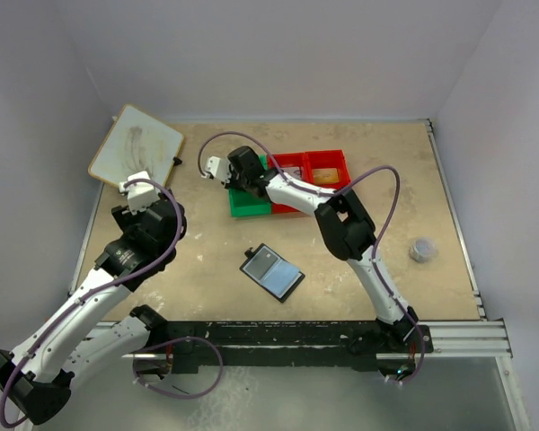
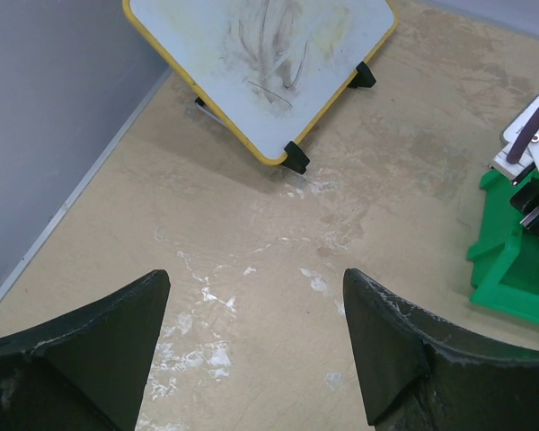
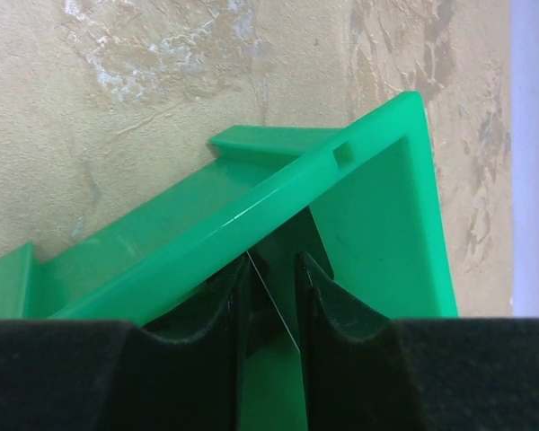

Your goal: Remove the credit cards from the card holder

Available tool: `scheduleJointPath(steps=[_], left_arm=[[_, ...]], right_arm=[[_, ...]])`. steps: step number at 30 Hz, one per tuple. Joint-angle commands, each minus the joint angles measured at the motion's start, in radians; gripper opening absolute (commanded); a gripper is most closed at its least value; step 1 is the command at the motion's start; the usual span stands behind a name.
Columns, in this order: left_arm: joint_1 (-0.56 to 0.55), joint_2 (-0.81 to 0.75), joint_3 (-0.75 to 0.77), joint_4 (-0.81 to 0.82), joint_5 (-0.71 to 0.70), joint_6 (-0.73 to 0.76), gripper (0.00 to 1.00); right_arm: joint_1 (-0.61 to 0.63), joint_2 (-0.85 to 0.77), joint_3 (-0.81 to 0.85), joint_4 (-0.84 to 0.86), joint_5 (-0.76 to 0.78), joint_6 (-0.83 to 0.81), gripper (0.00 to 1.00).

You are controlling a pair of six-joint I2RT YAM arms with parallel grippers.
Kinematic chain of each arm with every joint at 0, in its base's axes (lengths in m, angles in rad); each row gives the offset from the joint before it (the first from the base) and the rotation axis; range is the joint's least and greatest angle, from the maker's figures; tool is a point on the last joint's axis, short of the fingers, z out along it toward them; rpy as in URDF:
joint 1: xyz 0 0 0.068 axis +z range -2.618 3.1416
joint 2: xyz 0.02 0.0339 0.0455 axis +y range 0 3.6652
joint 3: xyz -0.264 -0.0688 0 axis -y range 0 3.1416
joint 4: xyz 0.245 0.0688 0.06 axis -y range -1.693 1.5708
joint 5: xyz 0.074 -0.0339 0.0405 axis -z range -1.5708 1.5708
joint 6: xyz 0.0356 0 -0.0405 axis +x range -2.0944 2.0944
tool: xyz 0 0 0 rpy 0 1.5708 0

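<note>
Scuffed tan tabletop (image 1: pixel 211 269) between plain pale grey walls (image 1: pixel 251 54), metal rail (image 1: pixel 467 337) along near edge.

Two arms: left arm (image 1: pixel 117 260), right arm (image 1: pixel 346 224). Two grippers, one per arm: left gripper (image 2: pixel 256 283), right gripper (image 3: pixel 271 262), each with two fingers.

One card holder (image 1: pixel 272 272).

For the credit cards (image 3: pixel 274 310), one thin sheet shows edge-on in the right wrist view, probably a single card. Any inside the holder can't be counted from above.

Three bins: one green bin (image 1: pixel 250 206) and two red bins (image 1: pixel 327 153).

One whiteboard (image 1: pixel 135 144), with two black feet (image 2: pixel 296 158) showing.

One small grey object (image 1: pixel 422 249).

One table (image 1: pixel 207 242).
</note>
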Motion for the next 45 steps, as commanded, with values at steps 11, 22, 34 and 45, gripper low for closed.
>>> scheduleJointPath(steps=[11,22,34,45], left_arm=[[0.009,0.003,0.034,0.000,0.000,0.012,0.76],[0.008,0.001,0.035,0.000,-0.001,0.012,0.76],[0.008,0.002,0.034,0.005,0.002,0.016,0.76],[0.008,0.010,0.033,0.005,0.004,0.018,0.76]], right_arm=[[-0.035,-0.103,0.034,-0.032,-0.193,0.175,0.38],[-0.056,-0.180,-0.042,-0.014,-0.273,0.320,0.18],[-0.054,-0.129,-0.057,-0.083,-0.282,0.403,0.00],[-0.046,-0.058,-0.051,-0.121,-0.209,0.423,0.00]])
